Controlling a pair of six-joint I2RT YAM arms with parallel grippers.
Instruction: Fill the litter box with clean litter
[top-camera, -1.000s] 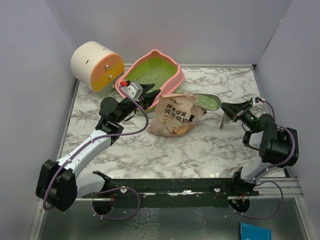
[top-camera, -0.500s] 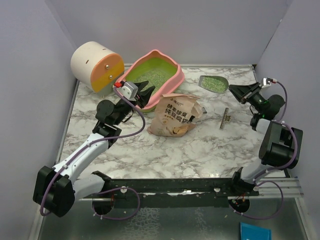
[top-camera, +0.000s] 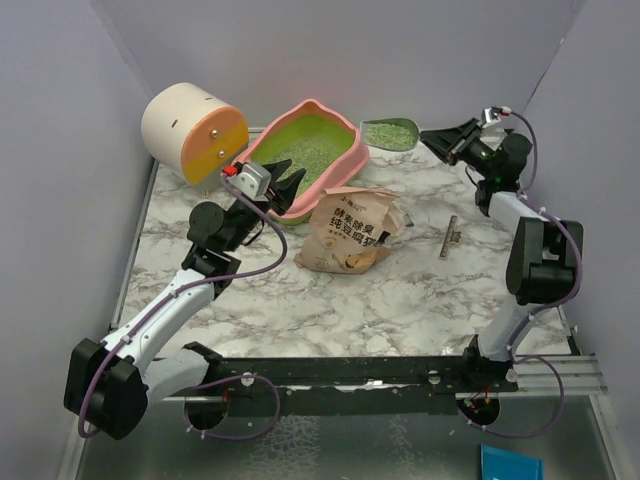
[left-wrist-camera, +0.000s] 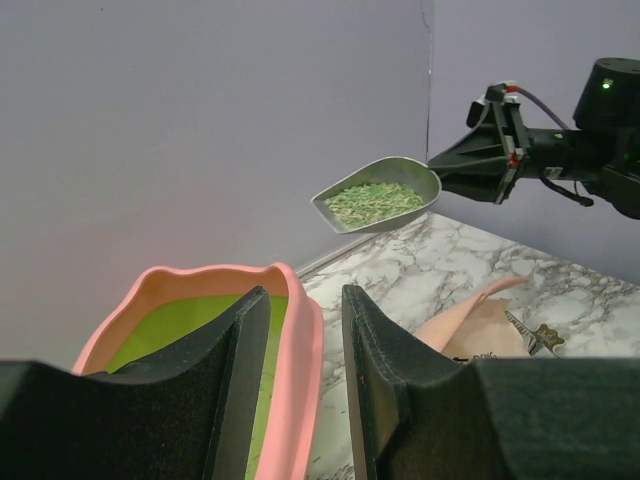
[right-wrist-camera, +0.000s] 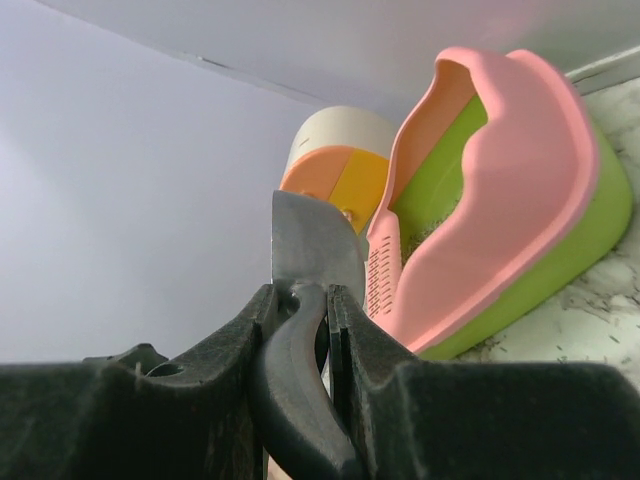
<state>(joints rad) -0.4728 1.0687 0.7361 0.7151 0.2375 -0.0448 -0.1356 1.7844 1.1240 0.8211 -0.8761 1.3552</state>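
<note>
— Two arms at work, then? What has the left gripper (top-camera: 283, 186) got?
— Nothing; its fingers (left-wrist-camera: 385, 390) are part open and empty, in the air above the near side of the litter box (top-camera: 305, 150).
— And where does the box sit?
— At the back of the marble table (top-camera: 400, 290), just beside the cream-and-orange cylinder (top-camera: 192, 132). The tan bag (top-camera: 352, 232) lies just in front of it. Some clean litter (top-camera: 298, 153) lies on its floor (a thin scatter, with green showing around it).
— The right gripper (top-camera: 433, 135)?
— Clenched on the dark handle of the grey metal scoop (top-camera: 390, 133); the right wrist view shows the handle pinched between both fingers.
— Loaded?
— Yes, heaped with pale granules and held roughly level in the air, just beside the box's far right corner. Whether it overlaps the rim, I cannot tell. A small metal clip (top-camera: 452, 237) lies on the marble to the right of the bag, apart from it.
</note>
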